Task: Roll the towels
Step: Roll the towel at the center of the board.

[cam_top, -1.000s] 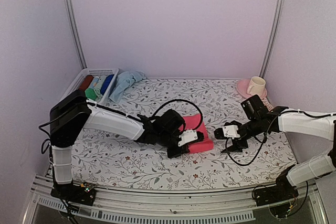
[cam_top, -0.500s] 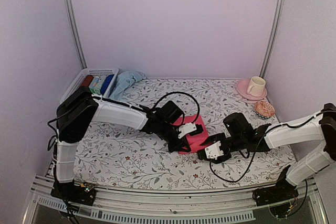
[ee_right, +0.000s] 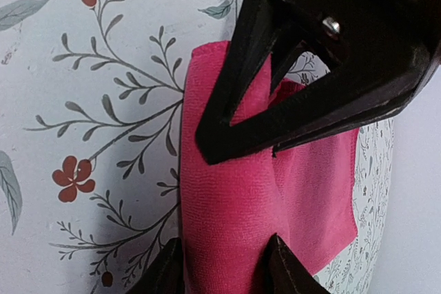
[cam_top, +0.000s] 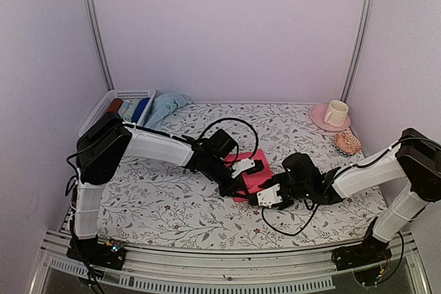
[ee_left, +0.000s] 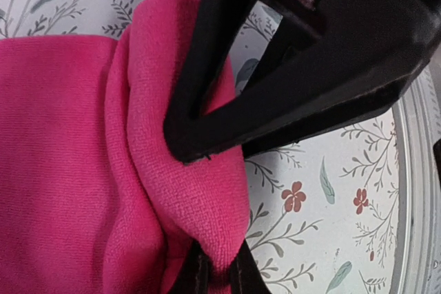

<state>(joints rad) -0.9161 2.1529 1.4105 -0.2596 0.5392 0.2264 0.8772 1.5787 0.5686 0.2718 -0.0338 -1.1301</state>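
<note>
At the middle of the table (cam_top: 158, 204), the left gripper (ee_left: 200, 204) pinches the pink towel (cam_top: 256, 175); the right gripper (ee_right: 224, 266) straddles its edge, grip uncertain. Both should tuck tightly, rolling evenly.

White-shelled arms (cam_top: 155, 148), black joints, looping black cables (cam_top: 231, 120), black triangular screw-studded fingers (ee_left: 289, 80).

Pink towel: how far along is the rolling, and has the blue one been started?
Done: several finished rolls lie in the basket. In hand: the pink towel lies mostly flat mid-table, with a fold pinched in the left end effector and the right end effector straddling its edge. Left: rolling up the pink towel, then the blue towel, which lies crumpled beside the basket.
</note>
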